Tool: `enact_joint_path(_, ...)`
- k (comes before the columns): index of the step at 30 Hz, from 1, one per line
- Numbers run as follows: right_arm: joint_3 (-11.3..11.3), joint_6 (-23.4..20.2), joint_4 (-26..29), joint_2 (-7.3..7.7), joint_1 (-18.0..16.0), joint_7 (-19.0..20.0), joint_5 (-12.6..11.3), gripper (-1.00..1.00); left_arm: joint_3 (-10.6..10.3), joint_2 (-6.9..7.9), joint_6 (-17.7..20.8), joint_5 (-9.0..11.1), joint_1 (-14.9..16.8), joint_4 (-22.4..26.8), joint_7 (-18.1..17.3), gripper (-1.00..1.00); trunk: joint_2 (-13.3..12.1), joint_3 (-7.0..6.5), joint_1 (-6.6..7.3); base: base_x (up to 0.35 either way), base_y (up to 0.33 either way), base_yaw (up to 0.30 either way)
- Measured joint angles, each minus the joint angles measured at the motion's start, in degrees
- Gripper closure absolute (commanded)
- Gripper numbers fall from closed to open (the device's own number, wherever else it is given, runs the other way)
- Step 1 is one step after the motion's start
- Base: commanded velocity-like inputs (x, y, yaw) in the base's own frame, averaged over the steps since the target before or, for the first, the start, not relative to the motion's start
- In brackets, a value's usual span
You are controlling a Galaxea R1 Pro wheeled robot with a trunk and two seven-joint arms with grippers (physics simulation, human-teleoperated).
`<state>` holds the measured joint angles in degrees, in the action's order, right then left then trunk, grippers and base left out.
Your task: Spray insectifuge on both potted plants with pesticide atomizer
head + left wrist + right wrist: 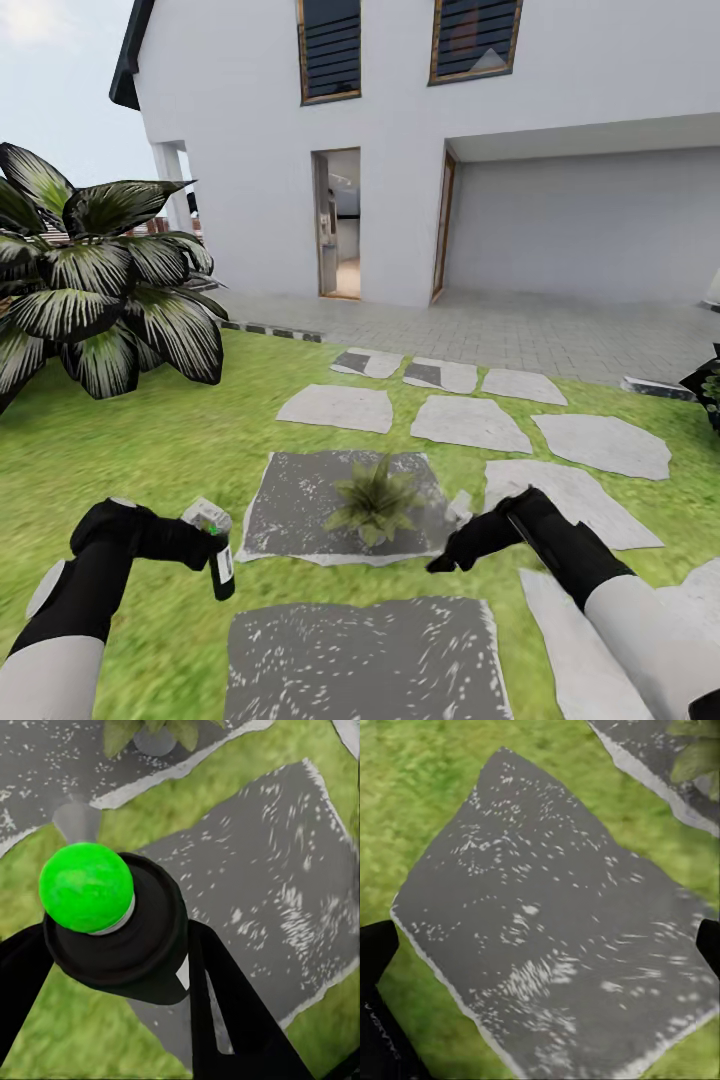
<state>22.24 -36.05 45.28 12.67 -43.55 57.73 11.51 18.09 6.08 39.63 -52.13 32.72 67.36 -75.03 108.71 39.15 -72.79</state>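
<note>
Green lawn with grey stepping stones spreads below the robot, and a speckled dark slab (pixel 360 655) lies nearest, between the two arms; the right wrist view looks straight down on that slab with a dark fingertip at each edge of the picture, so the right gripper (pixel 447 558) is spread wide and holds nothing, hanging idle to the right, presumably kept clear of the spraying. At the left, the left gripper (pixel 205 545) pinches the pesticide atomizer (pixel 221 570) between its fingers (pixel 225 997), the black bottle hanging roughly upright over the grass; in the left wrist view its green dot (pixel 86 886) sits on top, and a pale cone near the nozzle may be spray, though I cannot tell for sure. Just beyond, one potted plant (pixel 377 497) stands on a second dark slab (pixel 290 500), ahead and to the right of the bottle, near but not under it; I judge the atomizer is held here to be aimed at those leaves. Farther off lie pale stones (pixel 470 420), a large striped-leaf shrub (pixel 100 270) at the left, and the white house (pixel 420 150).
</note>
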Motion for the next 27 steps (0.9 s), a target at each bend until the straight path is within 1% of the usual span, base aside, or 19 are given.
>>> enact_joint_path(1, -1.34, 0.02, -1.81, 2.12, 0.02, -2.23, -0.02, -1.0, -0.01, -0.06, 1.58, 0.05, -0.01, 0.01, 0.0, 1.0, 0.0, 0.0, 0.0, 0.0, 0.0, 0.0)
enact_joint_path(2, -4.15, 0.01, -4.06, 3.86, 0.05, -6.35, -0.16, -1.0, -0.07, -0.22, 3.63, 0.1, -0.01, 0.0, -0.04, 1.0, 0.0, 0.0, 0.0, 0.0, 0.0, 0.0)
enact_joint_path(3, -9.34, 0.25, -5.94, 5.29, 0.06, -12.51, -0.27, -1.0, -0.21, -0.47, 6.58, 0.16, -0.01, 0.0, -0.08, 1.0, 0.0, 0.0, 0.0, 0.0, 0.0, 0.0)
enact_joint_path(4, -13.6, 1.08, -6.62, 5.6, 0.07, -16.38, -0.42, -1.0, -0.37, -0.66, 8.98, 0.15, 0.0, 0.0, -0.1, 1.0, 0.0, 0.0, 0.0, 0.0, 0.0, 0.0)
enact_joint_path(6, -19.12, 3.64, -7.03, 5.82, 0.07, -19.57, -0.54, -1.0, -0.5, -0.79, 11.25, 0.13, 0.0, -0.01, -0.15, 1.0, 0.0, 0.0, 0.0, 0.0, 0.0, 0.0)
enact_joint_path(8, -24.43, 7.04, -7.19, 5.91, 0.09, -21.85, -0.55, -1.0, -0.54, -0.84, 12.23, 0.11, 0.01, 0.0, -0.22, 1.0, 0.0, 0.0, 0.0, 0.0, 0.0, 0.0)
enact_joint_path(9, -28.73, 8.89, -7.24, 5.73, 0.14, -24.12, -0.53, -1.0, -0.52, -0.83, 12.56, 0.12, 0.0, 0.0, -0.26, 1.0, 0.0, 0.0, 0.0, 0.0, 0.0, 0.0)
enact_joint_path(10, -31.54, 9.67, -7.26, 5.64, 0.19, -26.43, -0.54, -1.0, -0.51, -0.82, 12.7, 0.15, 0.01, 0.0, -0.29, 1.0, 0.0, 0.0, 0.0, 0.0, 0.0, 0.0)
enact_joint_path(11, -35.1, 10.35, -7.25, 5.56, 0.22, -30.77, -0.47, -1.0, -0.52, -0.8, 12.84, 0.17, 0.0, -0.02, -0.34, 1.0, 0.0, 0.0, 0.0, 0.0, 0.0, 0.0)
enact_joint_path(12, -36.87, 10.6, -7.24, 5.54, 0.24, -34.16, -0.49, -1.0, -0.52, -0.82, 12.89, 0.18, 0.01, -0.07, -0.35, 1.0, 0.0, 0.0, 0.0, 0.0, 0.0, 0.0)
enact_joint_path(13, -38.03, 10.75, -7.23, 5.52, 0.25, -37.68, -0.48, -1.0, -0.54, -0.82, 12.96, 0.18, 0.01, -0.19, -0.38, 1.0, 0.0, 0.0, 0.0, 0.0, 0.0, 0.0)
enact_joint_path(14, -39.03, 10.86, -7.23, 5.5, 0.25, -42.06, -0.46, -1.0, -0.59, -0.87, 13.03, 0.19, 0.01, -0.47, -0.43, 1.0, 0.0, 0.0, 0.0, 0.0, 0.0, 0.0)
enact_joint_path(17, -39.75, 10.88, -7.23, 5.48, 0.26, -45.43, -0.46, -1.0, -1.0, -1.08, 13.21, 0.21, 0.01, -0.79, -0.54, 1.0, 0.0, 0.0, 0.0, 0.0, 0.0, 0.0)
enact_joint_path(18, -39.95, 10.77, -7.23, 5.53, 0.26, -46.18, -0.5, -1.0, -1.59, -1.19, 13.98, 0.23, 0.01, -0.88, -0.64, 1.0, 0.0, 0.0, 0.0, 0.0, 0.0, 0.0)
enact_joint_path(21, -40.18, 10.42, -7.18, 5.68, 0.26, -46.77, -0.63, -1.0, -3.65, -1.29, 15.99, 0.24, 0.01, -1.04, -0.79, 1.0, 0.0, 0.0, 0.0, 0.0, 0.0, 0.0)
enact_joint_path(22, -40.2, 10.35, -7.17, 5.71, 0.26, -46.87, -0.63, -1.0, -4.73, -1.32, 16.4, 0.27, 0.01, -1.09, -1.15, 1.0, 0.0, 0.0, 0.0, 0.0, 0.0, 0.0)
enact_joint_path(25, -40.25, 10.17, -7.07, 5.61, 0.26, -46.95, -0.61, -1.0, -6.61, -1.34, 16.73, 0.25, 0.04, -1.3, -2.29, 1.0, 0.01, 0.0, 0.01, 0.064, 0.024, 0.0)
enact_joint_path(26, -40.26, 9.85, -6.98, 5.59, 0.26, -46.96, -0.61, -1.0, -7.12, -1.36, 16.78, 0.25, 0.22, -1.98, -2.95, 1.0, 0.0, 0.0, 0.01, 0.214, 0.12, 0.0)
enact_joint_path(27, -40.27, 8.84, -6.86, 5.58, 0.27, -46.97, -0.6, -1.0, -7.77, -1.39, 16.82, 0.26, 1.05, -3.97, -4.09, 1.0, 0.0, 0.0, 0.02, 0.248, 0.137, 0.0)
